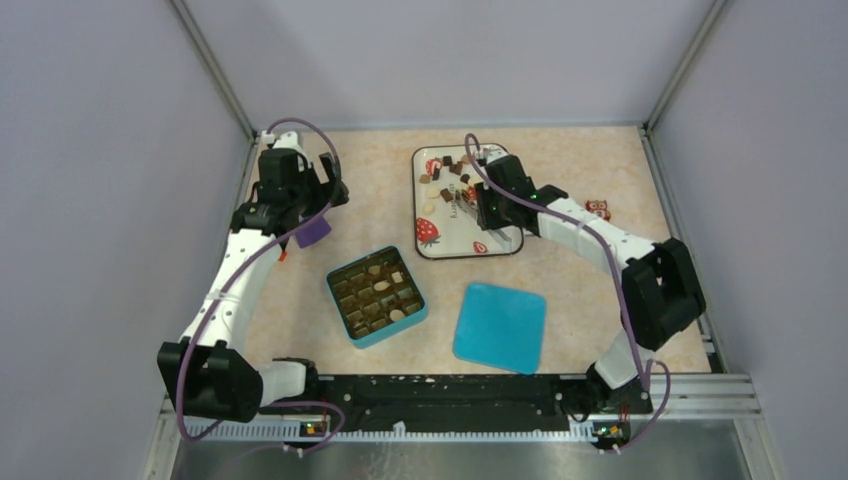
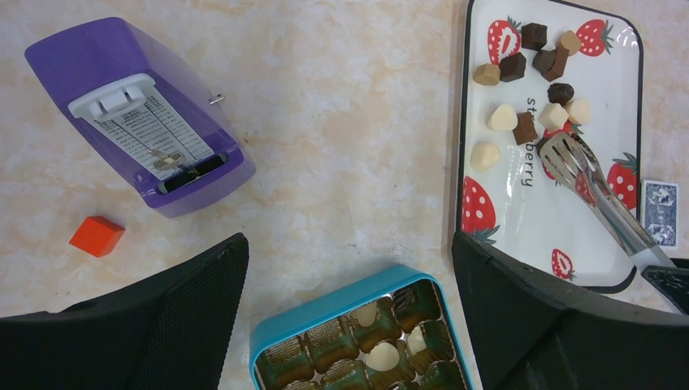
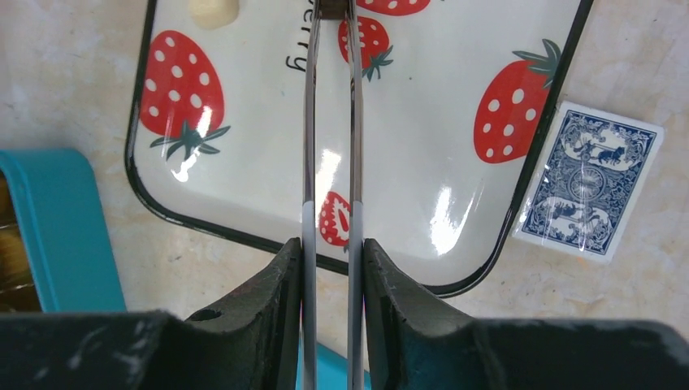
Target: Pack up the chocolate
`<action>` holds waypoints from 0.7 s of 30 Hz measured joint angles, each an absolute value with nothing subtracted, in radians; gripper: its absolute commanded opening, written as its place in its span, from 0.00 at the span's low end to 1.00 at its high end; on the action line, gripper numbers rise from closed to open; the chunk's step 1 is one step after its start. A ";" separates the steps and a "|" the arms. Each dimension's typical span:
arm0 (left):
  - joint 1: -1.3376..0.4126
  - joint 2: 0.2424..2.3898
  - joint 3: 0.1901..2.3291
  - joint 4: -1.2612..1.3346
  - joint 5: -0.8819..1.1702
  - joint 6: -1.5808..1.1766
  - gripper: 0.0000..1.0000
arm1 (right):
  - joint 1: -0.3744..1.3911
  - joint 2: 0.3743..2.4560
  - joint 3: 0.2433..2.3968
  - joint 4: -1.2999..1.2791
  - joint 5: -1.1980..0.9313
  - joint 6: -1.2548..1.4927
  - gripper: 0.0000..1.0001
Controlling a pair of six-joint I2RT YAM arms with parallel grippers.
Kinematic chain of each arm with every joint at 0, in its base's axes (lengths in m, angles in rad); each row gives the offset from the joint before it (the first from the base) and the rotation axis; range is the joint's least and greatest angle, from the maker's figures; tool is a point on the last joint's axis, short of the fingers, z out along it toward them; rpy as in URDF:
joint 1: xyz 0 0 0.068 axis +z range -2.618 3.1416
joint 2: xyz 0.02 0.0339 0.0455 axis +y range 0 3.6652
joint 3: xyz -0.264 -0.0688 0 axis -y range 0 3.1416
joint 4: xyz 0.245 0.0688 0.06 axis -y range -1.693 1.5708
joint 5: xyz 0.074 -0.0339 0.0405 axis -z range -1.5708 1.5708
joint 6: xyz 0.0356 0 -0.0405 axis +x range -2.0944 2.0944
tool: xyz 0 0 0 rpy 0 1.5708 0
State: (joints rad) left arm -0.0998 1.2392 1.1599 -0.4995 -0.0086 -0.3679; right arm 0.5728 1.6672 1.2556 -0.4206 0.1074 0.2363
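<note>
Beige marbled table (image 1: 370, 210) is carrying everything. Left arm (image 1: 235, 280) is reaching up the left side. Right arm (image 1: 600, 235) is bending in over the tray from the right.

Strawberry-print tray (image 2: 512, 236) is sitting at far ctr-right. Teal lid (image 1: 500, 327) is lying flat near the arm bases, just right of the teal box (image 2: 321, 313) & apart from it. Box is sitting open btwn the arms, gold-brown cells showing. Purple metronome (image 2: 134, 114) is lying down far left, scale face up.

Left gripper (image 2: 349, 244) is hanging w/ jaws spread wide, nothing btwn them, over bare table btwn metronome, box & tray. Right gripper (image 3: 331, 248) is squeezing metal tongs (image 2: 601, 203). Its fingers are pressing both tong arms, which are running close & nearly parallel, so the tongs are narrow. Tong head is sitting over the tray right beside the pcs. A dark bit is showing btwn the tips at the top edge of the right wrist view; can't tell if it's pinched.

Blue playing card (image 3: 587, 180) is lying just beside the tray's rim. Small orange owl figure (image 1: 598, 209) is standing right of the tray, apart from it. Red-orange cube (image 2: 97, 236) is sitting near the metronome.

Chocolate pcs (image 2: 526, 128), dark, light brown & cream, are mostly clustering at the tray's far end. A few cream ones are sitting in box cells.
</note>
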 measured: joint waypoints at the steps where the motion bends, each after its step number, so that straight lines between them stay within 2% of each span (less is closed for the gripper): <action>1: -0.100 1.239 1.160 -0.499 -0.009 -0.368 0.99 | 0.573 1.650 1.253 -0.426 0.103 0.236 0.11; 6: -0.100 1.239 1.160 -0.499 -0.008 -0.368 0.99 | 0.604 1.518 1.235 -0.464 0.072 0.220 0.10; 10: -0.100 1.239 1.160 -0.499 -0.009 -0.368 0.99 | 0.706 1.427 1.236 -0.502 0.038 0.195 0.10; 21: -0.100 1.239 1.160 -0.499 -0.008 -0.368 0.99 | 0.923 1.321 1.209 -0.678 -0.115 0.134 0.09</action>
